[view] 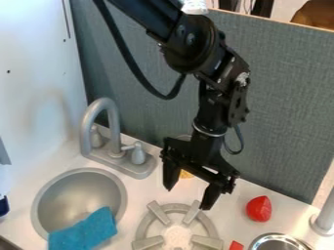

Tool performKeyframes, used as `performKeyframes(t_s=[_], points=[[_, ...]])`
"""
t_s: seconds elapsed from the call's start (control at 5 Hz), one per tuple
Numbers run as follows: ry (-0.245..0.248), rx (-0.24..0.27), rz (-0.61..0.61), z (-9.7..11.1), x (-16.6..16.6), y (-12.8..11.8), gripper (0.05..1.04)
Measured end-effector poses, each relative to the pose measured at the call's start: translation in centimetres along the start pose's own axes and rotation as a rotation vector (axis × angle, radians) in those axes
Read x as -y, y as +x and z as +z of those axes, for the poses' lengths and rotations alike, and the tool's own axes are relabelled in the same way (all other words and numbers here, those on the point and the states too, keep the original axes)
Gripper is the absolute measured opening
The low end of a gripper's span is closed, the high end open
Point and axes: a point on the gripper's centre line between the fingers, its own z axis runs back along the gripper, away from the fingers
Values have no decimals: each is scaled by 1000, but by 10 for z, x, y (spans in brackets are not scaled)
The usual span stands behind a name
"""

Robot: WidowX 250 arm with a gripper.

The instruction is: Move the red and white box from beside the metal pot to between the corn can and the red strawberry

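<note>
The black gripper (pixel 190 196) hangs above the back edge of the grey stove burner (pixel 148 225), its two fingers spread wide with nothing visible between them. Behind it, partly hidden, is a yellow-orange thing (pixel 186 174) near the back panel. A red rounded object (pixel 259 209) lies on the counter to the gripper's right. A blue cloth (pixel 85 231) is draped over the front rim of the round sink (pixel 47 197), left of the burner.
The grey faucet (pixel 112 127) with two handles stands behind the sink. At the lower right are a metal bowl (pixel 266 239), a small red piece (pixel 236 245) and a grey post (pixel 324 219). A grey panel (pixel 287 112) rises behind the counter.
</note>
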Motion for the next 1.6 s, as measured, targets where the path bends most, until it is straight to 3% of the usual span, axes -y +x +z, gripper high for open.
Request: performKeyframes(t_s=[0.2,0.6,1.0,1.6], points=[[9,-26,-1,-8,0,-2,1009],[46,23,-132,-24,23,-13,1009],[54,108,-184,-22,38,-26,1009],[14,203,-200,-32,57,-30,1009]])
